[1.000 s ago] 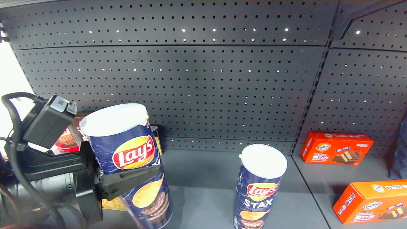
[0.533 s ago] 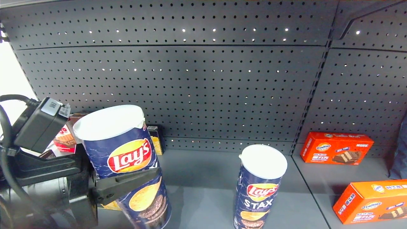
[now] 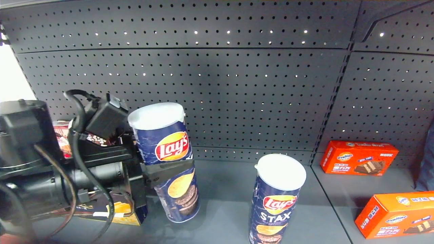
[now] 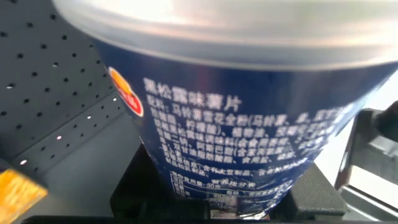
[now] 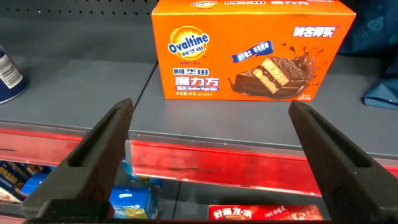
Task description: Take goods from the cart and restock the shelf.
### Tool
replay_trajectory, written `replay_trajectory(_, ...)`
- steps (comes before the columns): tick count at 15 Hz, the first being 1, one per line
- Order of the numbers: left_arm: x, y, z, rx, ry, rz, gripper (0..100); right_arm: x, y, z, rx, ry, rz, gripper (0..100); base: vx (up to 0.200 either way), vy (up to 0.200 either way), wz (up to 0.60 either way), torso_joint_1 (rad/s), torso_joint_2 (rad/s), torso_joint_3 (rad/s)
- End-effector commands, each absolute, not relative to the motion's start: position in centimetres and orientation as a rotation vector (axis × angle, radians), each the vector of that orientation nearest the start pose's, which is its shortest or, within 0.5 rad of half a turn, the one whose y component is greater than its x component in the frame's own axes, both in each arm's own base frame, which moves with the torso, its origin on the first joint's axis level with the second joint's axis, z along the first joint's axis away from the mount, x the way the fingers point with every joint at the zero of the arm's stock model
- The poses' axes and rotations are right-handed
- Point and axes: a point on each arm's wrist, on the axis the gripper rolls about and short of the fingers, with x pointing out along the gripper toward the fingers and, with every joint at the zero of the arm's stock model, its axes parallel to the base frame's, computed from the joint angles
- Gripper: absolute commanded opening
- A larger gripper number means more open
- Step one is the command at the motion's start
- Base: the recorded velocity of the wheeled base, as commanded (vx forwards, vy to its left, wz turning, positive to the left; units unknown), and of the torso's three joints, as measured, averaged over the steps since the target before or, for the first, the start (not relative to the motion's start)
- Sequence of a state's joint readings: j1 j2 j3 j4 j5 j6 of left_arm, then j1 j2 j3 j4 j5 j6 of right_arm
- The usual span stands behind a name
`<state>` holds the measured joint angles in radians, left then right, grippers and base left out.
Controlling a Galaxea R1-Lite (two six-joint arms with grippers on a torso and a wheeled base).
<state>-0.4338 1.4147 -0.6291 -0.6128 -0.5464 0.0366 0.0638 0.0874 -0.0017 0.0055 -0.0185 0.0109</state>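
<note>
The pegboard back panel (image 3: 237,95) spans the upper and middle of the head view. The grey shelf (image 3: 223,189) runs along the lower part of the frame.

The left gripper (image 3: 168,166) is at lower left of centre, its fingers clamped across the middle of the held chip can (image 3: 162,142) (image 4: 236,137). This can is slightly tilted, lid toward the left. Its base is in the air above the shelf board.

A second chip can (image 3: 276,200) stands upright on the shelf, right of centre, apart from the held can.

Two orange boxes lie at the right edge, one at the rear (image 3: 359,158) and one at the front (image 3: 396,213).

In the right wrist view, the right gripper (image 5: 211,109) has its fingers spread wide apart, holding nothing, facing an orange box (image 5: 249,50) on the shelf.
</note>
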Motion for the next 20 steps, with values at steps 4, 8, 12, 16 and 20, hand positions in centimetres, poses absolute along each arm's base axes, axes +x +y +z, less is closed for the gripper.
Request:
replay_trajectory(4,28.0,-13.8,17.1,0.089,0.183,-0.985,0,-1.6,-0.1,7.7,0.008,0.095,0.045,100,0.0,0.0,0.0,0.0,0.0,0.0)
replay_trajectory(8,31.2,-15.6,16.2,0.096,0.162,-0.996,0,-1.6,-0.1,7.7,0.007,0.095,0.045,100,0.0,0.0,0.0,0.0,0.0,0.0)
replay_trajectory(12,32.9,-16.9,14.7,0.099,0.182,-1.012,0,-1.6,-0.1,7.7,0.007,0.094,0.045,100,0.0,0.0,0.0,0.0,0.0,0.0)
replay_trajectory(16,34.8,-18.8,14.5,0.1,0.151,-1.033,0,-1.6,-0.1,7.7,0.007,0.094,0.045,100,0.0,0.0,0.0,0.0,0.0,0.0)
replay_trajectory(20,34.9,-19.8,14.7,0.097,0.139,-1.052,0,-1.6,-0.1,7.7,0.007,0.094,0.045,100,0.0,0.0,0.0,0.0,0.0,0.0)
